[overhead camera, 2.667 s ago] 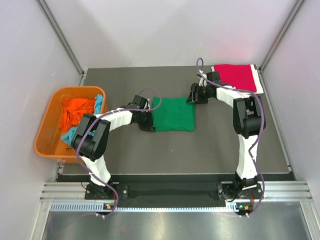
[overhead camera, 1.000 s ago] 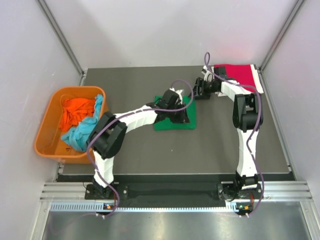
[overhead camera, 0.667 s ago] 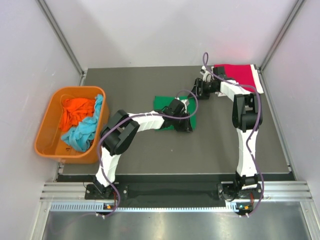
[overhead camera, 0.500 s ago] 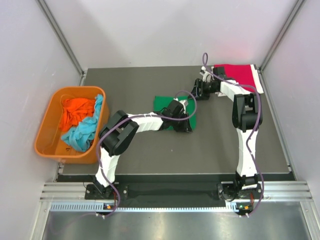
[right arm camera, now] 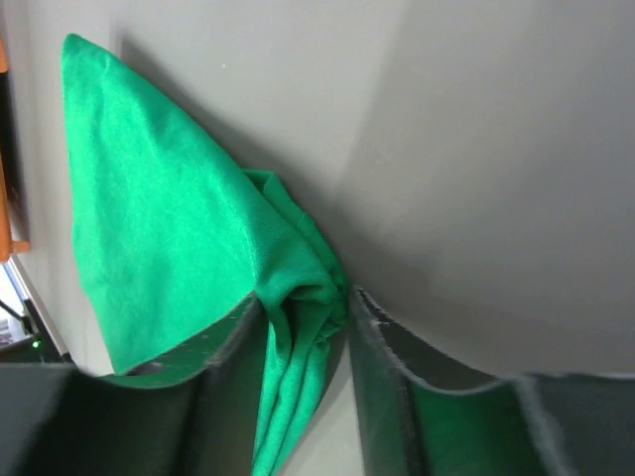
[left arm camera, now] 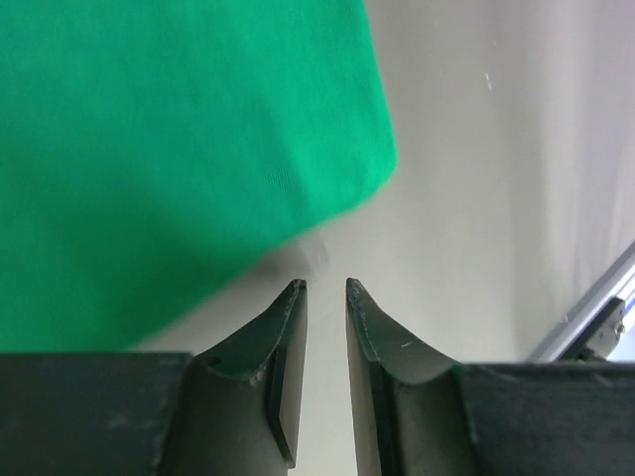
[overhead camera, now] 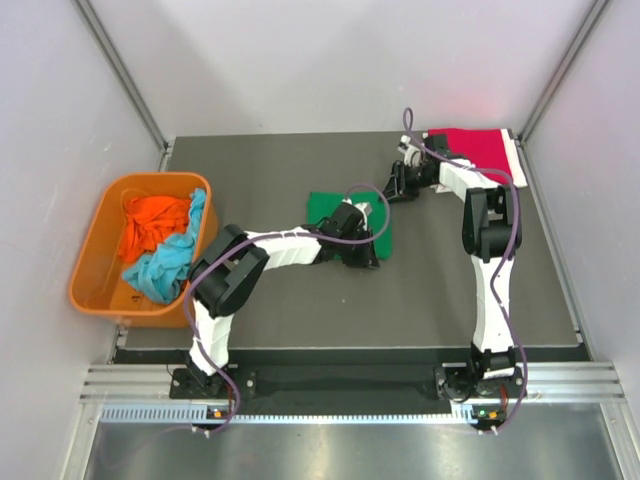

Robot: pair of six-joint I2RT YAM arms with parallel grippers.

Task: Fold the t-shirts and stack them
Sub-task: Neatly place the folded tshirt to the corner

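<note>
A bright green t-shirt (overhead camera: 322,208) lies folded in the middle of the dark table. My right gripper (overhead camera: 392,188) is shut on a bunched fold of the shirt's far right corner (right arm camera: 159,218), cloth pinched between the jaws (right arm camera: 303,297). My left gripper (overhead camera: 368,255) sits at the shirt's near right corner, low over the table; its jaws (left arm camera: 324,286) stand a narrow gap apart with nothing between them, and the green cloth (left arm camera: 179,149) lies just beyond them to the left. A crimson red t-shirt (overhead camera: 470,152) lies folded at the back right corner.
A rigid orange tub (overhead camera: 88,258) at the table's left edge holds a crumpled orange t-shirt (overhead camera: 150,222) and a light blue t-shirt (overhead camera: 165,265). A white strip (overhead camera: 516,160) shows under the red shirt's right edge. Metal frame posts flank the table.
My left gripper moved from the green shirt's near left corner to its near right corner. The right gripper stayed at the far right corner.
</note>
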